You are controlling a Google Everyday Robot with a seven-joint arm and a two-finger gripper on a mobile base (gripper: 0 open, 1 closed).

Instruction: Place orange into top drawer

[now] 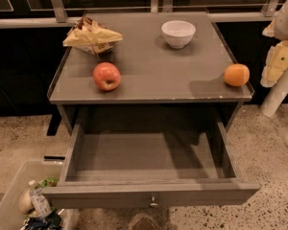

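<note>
The orange (236, 74) is sitting at the right edge of the desk (149, 80), near its front corner. The top drawer (144, 158) is hanging wide open below. The gripper (274, 66) is hovering just right of the desk, near the orange but apart from it. Its jaws are apart.

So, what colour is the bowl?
The bowl is white, camera view; gripper hangs right of the orange.
</note>
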